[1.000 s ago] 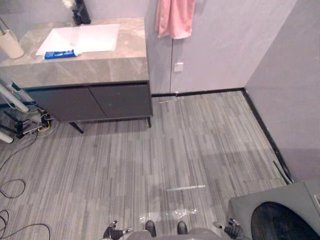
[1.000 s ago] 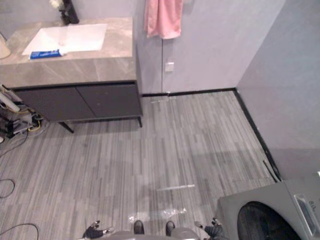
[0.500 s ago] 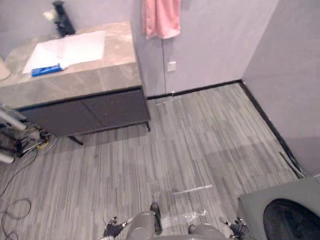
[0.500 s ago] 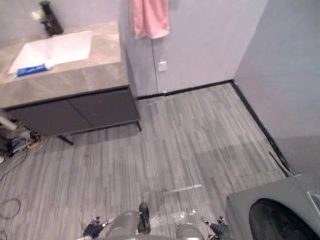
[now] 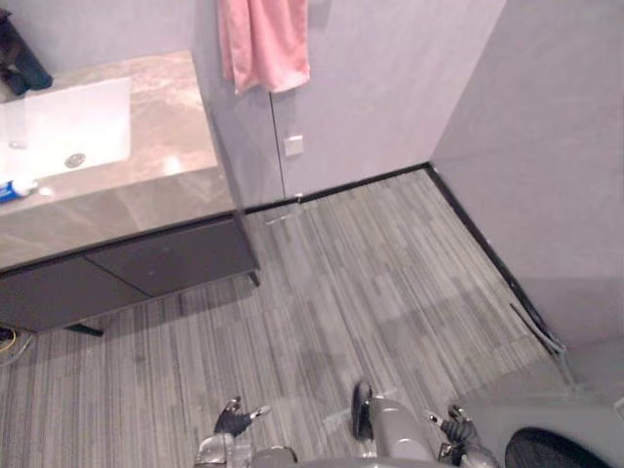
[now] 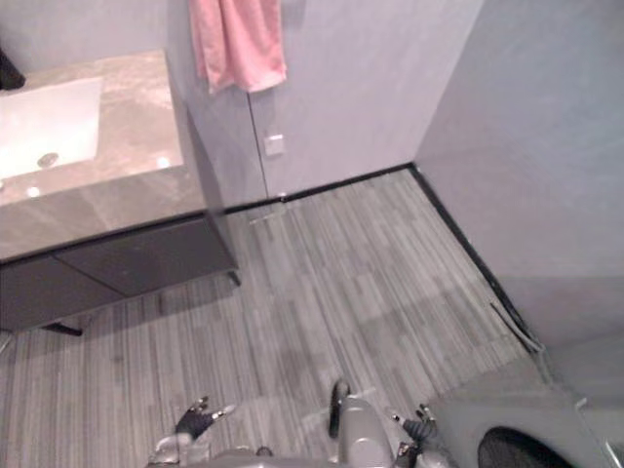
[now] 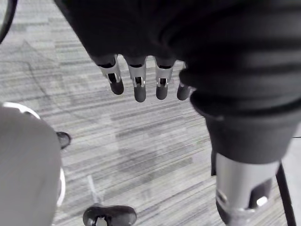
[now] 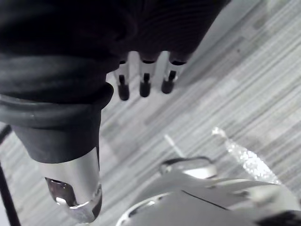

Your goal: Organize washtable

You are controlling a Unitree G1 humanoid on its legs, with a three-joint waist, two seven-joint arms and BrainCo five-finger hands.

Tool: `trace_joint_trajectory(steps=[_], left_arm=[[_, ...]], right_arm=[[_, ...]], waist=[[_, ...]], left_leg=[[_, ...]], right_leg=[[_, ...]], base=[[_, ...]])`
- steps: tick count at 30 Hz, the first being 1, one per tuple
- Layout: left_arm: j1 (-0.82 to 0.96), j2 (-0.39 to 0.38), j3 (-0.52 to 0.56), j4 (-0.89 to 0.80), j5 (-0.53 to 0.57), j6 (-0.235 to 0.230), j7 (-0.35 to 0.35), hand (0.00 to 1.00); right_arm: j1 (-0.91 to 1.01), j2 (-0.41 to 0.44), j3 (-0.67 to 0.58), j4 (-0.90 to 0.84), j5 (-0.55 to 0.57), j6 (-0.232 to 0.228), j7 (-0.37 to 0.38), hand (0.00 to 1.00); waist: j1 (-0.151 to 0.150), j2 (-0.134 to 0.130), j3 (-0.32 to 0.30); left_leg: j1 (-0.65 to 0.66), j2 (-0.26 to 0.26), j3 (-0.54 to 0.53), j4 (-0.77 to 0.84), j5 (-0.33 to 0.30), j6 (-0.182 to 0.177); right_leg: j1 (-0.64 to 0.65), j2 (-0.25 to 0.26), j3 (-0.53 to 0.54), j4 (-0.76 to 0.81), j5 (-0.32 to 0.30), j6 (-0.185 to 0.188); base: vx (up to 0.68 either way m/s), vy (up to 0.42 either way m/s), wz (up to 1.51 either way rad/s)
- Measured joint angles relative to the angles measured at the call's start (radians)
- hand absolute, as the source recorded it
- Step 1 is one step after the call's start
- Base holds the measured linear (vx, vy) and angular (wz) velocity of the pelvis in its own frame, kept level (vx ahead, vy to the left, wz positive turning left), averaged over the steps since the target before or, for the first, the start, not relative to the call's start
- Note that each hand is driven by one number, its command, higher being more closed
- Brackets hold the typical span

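The washtable (image 5: 156, 185) has a grey marble top, a white sink (image 5: 68, 122) and dark cabinet doors (image 5: 156, 265); it stands at the upper left. A blue tube (image 5: 8, 189) lies on the counter at the sink's front edge, cut by the view's border. A dark bottle (image 5: 21, 64) stands behind the sink. My left hand (image 5: 234, 421) and right hand (image 5: 456, 430) hang low over the floor, far from the washtable. In the wrist views the left hand's fingers (image 7: 136, 87) and the right hand's fingers (image 8: 143, 84) are straight and hold nothing.
A pink towel (image 5: 263, 44) hangs on the wall right of the washtable, above a white wall socket (image 5: 293, 145). A grey washing machine (image 5: 551, 439) stands at the lower right. Striped grey floor (image 5: 370, 283) stretches between me and the washtable.
The camera has swung to the right, so the washtable has slid toward the view's left edge and the washing machine lower. Both hands stay low and hold nothing.
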Motion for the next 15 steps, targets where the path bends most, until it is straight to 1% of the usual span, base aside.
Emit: trace_joint_trajectory(steps=[1, 2, 3, 4, 5, 6, 7, 8, 9, 10, 11, 12, 13, 14, 15], left_arm=[[-0.004, -0.023, 0.003, 0.006, 0.002, -0.001, -0.002, 0.0], [-0.005, -0.031, 0.004, 0.004, 0.005, -0.002, -0.002, 0.0], [-0.009, -0.035, 0.006, 0.002, 0.009, -0.002, -0.001, 0.0], [-0.012, -0.035, 0.008, 0.001, 0.009, -0.001, -0.001, 0.0], [-0.011, -0.032, 0.014, -0.002, 0.009, -0.001, -0.001, 0.0], [-0.004, -0.038, 0.045, -0.012, 0.007, -0.003, -0.001, 0.0], [-0.004, -0.041, 0.05, -0.018, 0.007, -0.003, 0.0, 0.0], [-0.004, -0.041, 0.049, -0.029, 0.007, -0.004, 0.0, 0.0], [-0.004, -0.041, 0.05, -0.037, 0.006, -0.01, 0.0, 0.0], [-0.004, -0.04, 0.049, -0.039, 0.006, -0.013, 0.0, 0.0], [-0.004, -0.037, 0.05, -0.042, 0.005, -0.018, 0.0, 0.0], [-0.004, -0.037, 0.05, -0.049, 0.001, -0.019, 0.0, 0.0], [-0.005, -0.037, 0.05, -0.05, 0.001, -0.021, 0.0, 0.0], [-0.007, -0.033, 0.05, -0.051, 0.001, -0.021, 0.0, 0.0], [-0.006, -0.036, 0.048, -0.056, 0.0, -0.021, 0.0, 0.0]], right_arm=[[-0.013, -0.024, 0.003, 0.004, -0.002, 0.0, -0.002, 0.0], [-0.014, -0.023, 0.003, 0.004, -0.004, -0.002, -0.002, 0.0], [-0.016, -0.028, 0.0, 0.005, -0.004, -0.004, 0.0, 0.0], [-0.018, -0.029, -0.001, 0.006, -0.004, -0.004, 0.0, 0.0], [-0.017, -0.028, -0.001, 0.021, -0.004, -0.002, -0.002, 0.0], [-0.016, -0.029, -0.003, 0.035, -0.004, -0.002, -0.005, 0.0], [-0.01, -0.03, -0.004, 0.034, -0.004, -0.004, -0.005, 0.0], [-0.005, -0.03, -0.004, 0.034, -0.004, -0.004, -0.01, 0.0], [-0.008, -0.03, -0.004, 0.033, -0.003, -0.004, -0.015, 0.0], [-0.012, -0.03, -0.004, 0.033, -0.003, -0.004, -0.016, 0.0], [-0.022, -0.029, -0.003, 0.033, -0.003, -0.004, -0.017, 0.0], [-0.033, -0.029, -0.004, 0.034, -0.003, -0.004, -0.017, 0.0], [-0.042, -0.028, -0.003, 0.034, -0.004, -0.004, -0.017, 0.0], [-0.051, -0.022, -0.003, 0.034, -0.004, -0.004, -0.018, 0.0], [-0.054, -0.022, -0.003, 0.034, -0.006, -0.004, -0.018, 0.0]], waist=[[0.001, 0.051, 0.006], [-0.003, 0.053, 0.006], [-0.012, 0.061, 0.008], [-0.018, 0.064, 0.011], [-0.02, 0.06, 0.023], [-0.006, 0.062, 0.028], [0.0, 0.063, 0.029], [0.007, 0.062, 0.03], [0.009, 0.061, 0.031], [0.008, 0.062, 0.031], [0.01, 0.06, 0.031], [0.014, 0.059, 0.033], [0.017, 0.056, 0.034], [0.019, 0.05, 0.038], [0.028, 0.051, 0.037]], left_leg=[[0.009, 0.04, -0.014, 0.008, 0.0, -0.027], [-0.006, 0.046, -0.027, 0.043, 0.015, -0.052], [-0.047, 0.06, -0.049, 0.128, 0.016, -0.054], [-0.088, 0.074, -0.067, 0.213, 0.019, -0.058], [-0.164, 0.112, -0.096, 0.409, 0.031, -0.088], [-0.204, 0.148, -0.104, 0.572, 0.029, -0.09], [-0.222, 0.16, -0.098, 0.636, 0.029, -0.09], [-0.267, 0.174, -0.079, 0.721, 0.024, -0.081], [-0.316, 0.173, -0.059, 0.745, 0.017, -0.069], [-0.342, 0.168, -0.05, 0.735, 0.012, -0.061], [-0.388, 0.149, -0.029, 0.675, 0.005, -0.05], [-0.413, 0.114, -0.025, 0.559, 0.004, -0.047], [-0.417, 0.092, -0.027, 0.485, 0.006, -0.045], [-0.415, 0.044, -0.034, 0.32, 0.014, -0.05], [-0.401, 0.011, -0.04, 0.143, 0.06, -0.057]], right_leg=[[-0.004, 0.022, -0.022, 0.048, -0.03, -0.005], [-0.002, 0.019, -0.024, 0.052, -0.075, -0.014], [0.006, 0.021, -0.036, 0.051, -0.094, -0.018], [0.021, 0.023, -0.046, 0.046, -0.105, -0.023], [0.073, 0.035, -0.059, 0.028, -0.127, -0.027], [0.145, 0.056, -0.06, -0.004, -0.14, -0.039], [0.18, 0.062, -0.066, -0.02, -0.144, -0.042], [0.239, 0.069, -0.068, -0.049, -0.157, -0.04], [0.282, 0.072, -0.068, -0.08, -0.171, -0.035], [0.298, 0.073, -0.068, -0.096, -0.172, -0.033], [0.327, 0.072, -0.063, -0.126, -0.173, -0.031], [0.35, 0.068, -0.056, -0.149, -0.177, -0.023], [0.362, 0.064, -0.052, -0.157, -0.179, -0.018], [0.39, 0.053, -0.042, -0.177, -0.186, -0.008], [0.405, 0.05, -0.027, -0.199, -0.195, 0.009]], base=[[0.44, -0.265, 0.2], [0.33, -0.236, 0.2], [0.32, -0.307, 0.32], [0.25, -0.263, 0.41], [0.36, -0.339, 0.21], [0.29, -0.243, 0.06], [0.33, -0.236, -0.11], [0.26, -0.14, 0.0], [0.25, -0.12, 0.04], [0.24, -0.076, 0.02], [0.23, -0.025, -0.08], [0.24, 0.0, -0.15], [0.27, 0.047, -0.21], [0.3, 0.087, -0.3], [0.38, 0.152, -0.36]])
